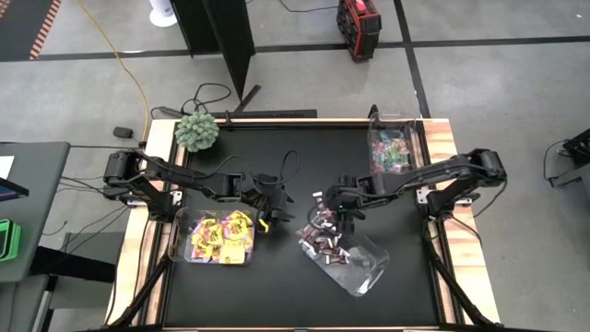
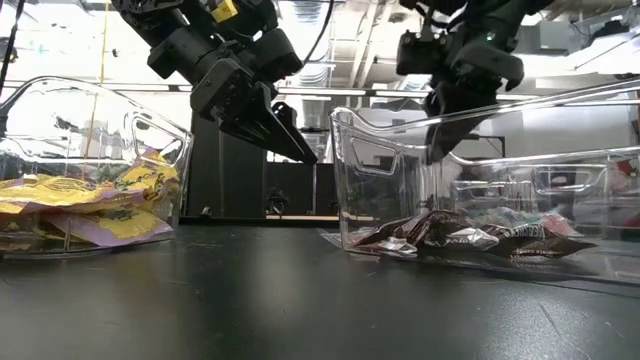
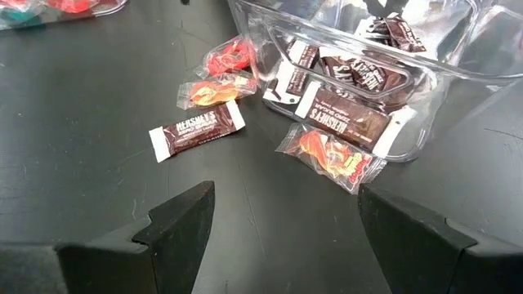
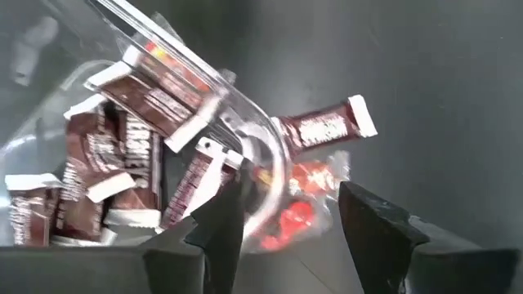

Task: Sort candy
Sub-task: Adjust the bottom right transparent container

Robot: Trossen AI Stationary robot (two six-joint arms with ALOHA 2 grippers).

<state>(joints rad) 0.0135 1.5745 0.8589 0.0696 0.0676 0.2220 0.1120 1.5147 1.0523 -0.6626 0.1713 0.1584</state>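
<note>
bins: yellow candy (image 1: 221, 238) filling left bin (image 1: 181, 242), brown Hershey's bars (image 1: 323, 243) lying in angled bin (image 1: 369, 269) | left gripper (image 1: 275, 205) hanging spread wide | right gripper (image 1: 324, 210) hovering spread, gripping nothing

yellow packets (image 1: 221, 236): heaped in bin | brown bars (image 1: 324, 245): in bin | brown bar (image 3: 197, 131): loose on table

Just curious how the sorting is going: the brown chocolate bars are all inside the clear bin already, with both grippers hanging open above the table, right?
Not quite. One brown chocolate bar still lies on the black table outside the clear bin, beside a few red-and-yellow sweets; the left wrist view shows it. The rest holds: the left gripper and right gripper both hang open above the table.
</note>
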